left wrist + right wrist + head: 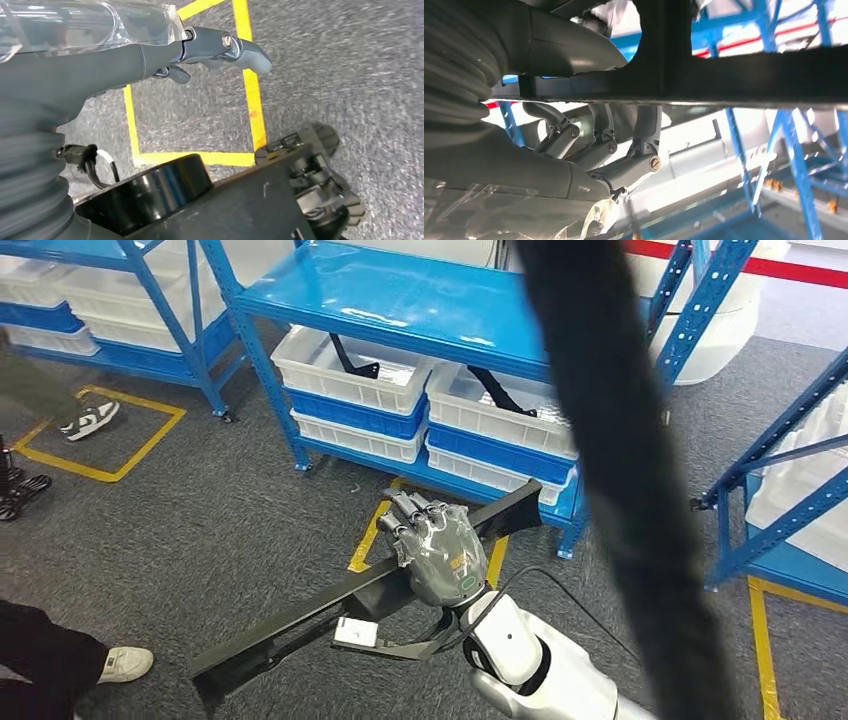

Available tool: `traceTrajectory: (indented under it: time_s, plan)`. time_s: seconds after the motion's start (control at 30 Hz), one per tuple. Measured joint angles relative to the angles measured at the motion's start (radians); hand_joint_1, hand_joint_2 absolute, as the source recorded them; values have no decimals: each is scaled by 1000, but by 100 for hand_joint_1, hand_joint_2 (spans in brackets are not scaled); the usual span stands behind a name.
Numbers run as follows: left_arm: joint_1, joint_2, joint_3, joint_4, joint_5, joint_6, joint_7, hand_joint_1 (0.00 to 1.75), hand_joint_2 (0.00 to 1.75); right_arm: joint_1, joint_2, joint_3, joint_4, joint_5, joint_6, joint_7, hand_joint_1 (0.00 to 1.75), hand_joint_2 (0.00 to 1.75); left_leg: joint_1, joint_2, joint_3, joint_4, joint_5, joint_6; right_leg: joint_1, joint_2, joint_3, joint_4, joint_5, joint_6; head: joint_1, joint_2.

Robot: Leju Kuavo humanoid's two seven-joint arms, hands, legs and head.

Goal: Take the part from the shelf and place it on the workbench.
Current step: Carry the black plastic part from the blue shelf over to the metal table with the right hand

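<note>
The part [300,615] is a long black bar. My right hand [437,545] grips it near the middle and holds it slanted above the grey floor, in front of the blue shelf [400,290]. In the right wrist view the fingers [644,150] wrap around the black bar [734,75]. My left hand [150,55] hangs over the floor holding nothing, its fingers [245,50] stretched out.
White bins [350,370] [500,405] on the shelf's lower level hold more black parts. A thick black band [620,460] crosses the head view close to the camera. Another blue rack [790,510] stands at the right. A person's shoes [92,418] [125,665] are at the left.
</note>
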Motion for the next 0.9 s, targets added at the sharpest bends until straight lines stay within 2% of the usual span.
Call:
traceTrajectory:
  time_s: [0.03, 0.07, 0.1, 0.17, 0.2, 0.23, 0.27, 0.3, 0.37, 0.43, 0.47, 0.5, 0.53, 0.57, 0.6, 0.67, 0.7, 0.73, 0.8, 0.83, 0.87, 0.9]
  plan:
    - [1, 0, 0, 0, -2, -3, 2, 0, 175, 2, -1, 0, 0, -10, 8, -1, 175, 175, 1, -13, -1, 1, 2, -1, -2, 1, 0, 6, 8, 1, 0, 0]
    - [2, 0, 0, 0, -5, -7, 4, 0, 175, 3, -2, 0, 1, -20, 17, -2, 175, 175, 3, -26, -1, 1, 3, -3, -4, 4, 20, -32, 35, 2, 0, 0]
    - [2, 0, 0, 0, -9, -11, 4, 0, 175, 2, -3, 0, 1, -30, 27, -3, 175, 175, 5, -39, -2, 3, 3, -6, -8, 14, 55, -100, 71, 4, 0, 0]
    - [-1, 0, -1, 0, -17, -16, 5, 0, 175, -4, -5, 0, -1, -43, 42, -4, 175, 175, 5, -63, -10, 13, 3, -16, -19, 62, 120, -234, 121, 7, 0, 0]
    - [-3, 0, -1, 0, -18, -16, 5, 0, 175, -8, -6, 0, -2, -46, 46, -4, 175, 175, 6, -74, -17, 18, 4, -23, -22, 81, 135, -269, 128, 7, 0, 0]
    - [-4, -1, -1, 0, -19, -16, 6, 0, 175, -10, -7, 0, -4, -44, 46, -3, 175, 175, 7, -84, -25, 21, 6, -30, -21, 90, 139, -281, 127, 3, 0, 0]
    - [-4, -1, -1, 0, -20, -16, 6, 0, 175, -12, -7, 0, -7, -38, 42, -3, 175, 175, 10, -95, -31, 21, 10, -37, -18, 80, 137, -283, 128, -3, 0, 0]
    - [-3, -1, -1, 0, -22, -16, 6, 0, 175, -14, -8, 0, -9, -29, 36, -2, 175, 175, 12, -96, -35, 21, 10, -42, -17, 68, 136, -284, 130, -9, 0, 0]
    - [-4, -2, -1, 0, -24, -17, 5, 0, 175, -17, -8, 0, -14, -9, 22, 0, 175, 175, 12, -58, -59, 67, -17, -52, -18, 42, 135, -287, 135, -22, -2, 0]
    - [-12, -4, -1, 0, -25, -17, 4, 0, 175, -18, -9, 0, -18, 3, 15, -1, 175, 175, 11, -7, -117, 194, -81, -61, -16, 15, 134, -288, 136, -28, -3, 0]
    - [-16, -6, -1, 0, -26, -16, 3, 0, 175, -18, -10, 0, -20, 7, 14, -1, 175, 175, 12, 3, -150, 266, -110, -64, -14, 0, 134, -288, 135, -30, -3, 0]
    - [-18, -7, -1, 0, -28, -16, 3, 0, 175, -17, -11, 0, -21, 10, 14, -2, 175, 175, 13, 8, -173, 317, -126, -65, -13, -14, 134, -287, 135, -31, -3, 0]
    - [-19, -8, -1, 0, -31, -16, 3, 0, 175, -16, -12, 0, -22, 13, 14, -1, 175, 175, 13, 10, -177, 331, -124, -65, -11, -27, 134, -287, 134, -31, -3, 0]
    - [-19, -8, -1, 0, -34, -16, 2, 0, 175, -15, -12, 0, -24, 15, 14, -1, 175, 175, 12, 14, -161, 302, -105, -62, -10, -40, 134, -287, 134, -32, -3, 0]
    - [-20, -8, -1, 0, -36, -15, 2, 0, 175, -15, -12, 0, -27, 16, 14, 0, 175, 175, 11, 24, -125, 236, -73, -56, -9, -51, 135, -287, 133, -31, -3, 0]
    - [-23, -8, -1, 0, -38, -11, 2, 0, 175, -14, -13, 0, -35, 17, 14, 3, 175, 175, -1, 68, -48, 87, -23, -40, -5, -70, 136, -287, 131, -28, -3, 0]
    - [-25, -8, -1, 0, -38, -8, 2, 0, 175, -12, -15, 0, -37, 17, 14, 4, 175, 175, -8, 84, -27, 42, -12, -34, -2, -79, 136, -287, 130, -25, -3, 0]
    - [-26, -8, -1, 0, -37, -6, 2, 0, 175, -8, -16, 0, -39, 16, 14, 5, 175, 175, -14, 92, -20, 23, -11, -29, -1, -89, 136, -288, 128, -21, -3, 0]
    - [-21, -7, -1, 0, -36, -2, 4, 0, 175, 0, -19, 0, -44, 18, 14, 6, 175, 175, -13, 71, -21, 16, -7, -22, 1, -106, 139, -290, 125, -13, -3, 0]
    - [-18, -6, -1, 0, -34, 0, 6, 0, 175, 4, -21, 0, -46, 19, 14, 6, 175, 175, -10, 59, -18, 10, -3, -18, 0, -97, 139, -285, 118, -8, -3, 0]
    - [-16, -5, -1, 0, -32, 2, 7, 0, 175, 6, -22, -1, -50, 22, 14, 7, 175, 175, -7, 49, -16, 4, 2, -13, -1, -78, 133, -265, 102, -4, -3, 0]
    - [-15, -4, -1, 0, -32, 0, 8, 0, 175, 8, -25, -1, -53, 25, 14, 9, 175, 175, -3, 37, -13, 0, 6, -9, -3, -50, 114, -220, 74, -1, -3, 0]
